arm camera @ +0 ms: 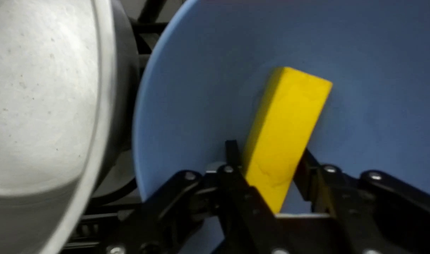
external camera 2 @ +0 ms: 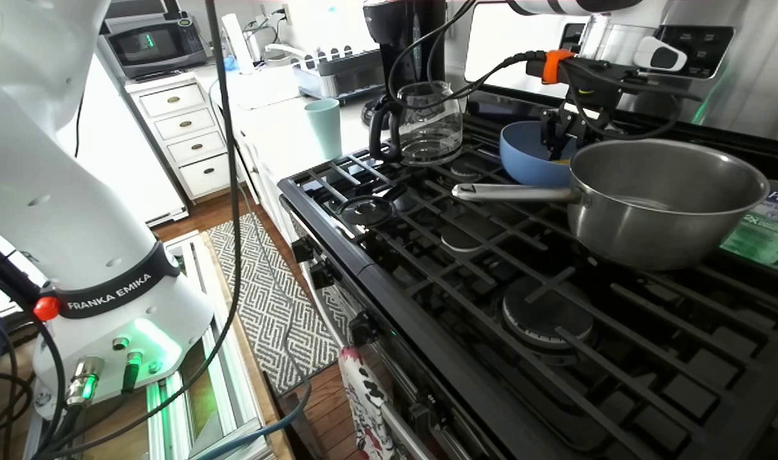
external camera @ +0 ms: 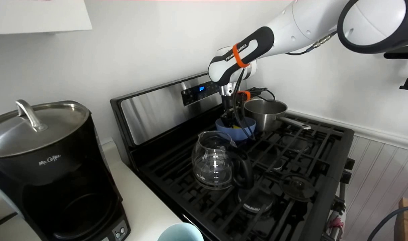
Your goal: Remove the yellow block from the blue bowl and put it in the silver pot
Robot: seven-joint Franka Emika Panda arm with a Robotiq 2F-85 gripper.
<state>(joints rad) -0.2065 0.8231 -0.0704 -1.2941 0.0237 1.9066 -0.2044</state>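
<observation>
The yellow block (arm camera: 289, 130) lies tilted inside the blue bowl (arm camera: 193, 88) in the wrist view. Only a sliver of the block (external camera: 235, 127) (external camera 2: 563, 161) shows in both exterior views. My gripper (arm camera: 269, 155) is down in the bowl, with one finger on each side of the block's near end. The fingers are close to its sides, but I cannot tell whether they press on it. The silver pot (external camera 2: 644, 236) stands right beside the bowl (external camera 2: 533, 163), with its long handle pointing to the stove front. Its pale inside and rim (arm camera: 105, 88) fill the left of the wrist view.
A glass carafe (external camera: 212, 160) with a black handle stands on the stove grates near the bowl. A small lid (external camera: 297, 187) lies near the stove front. A coffee maker (external camera: 56, 174) and a light blue cup (external camera 2: 325, 128) are on the counter. A bottle (external camera 2: 766, 223) stands behind the pot.
</observation>
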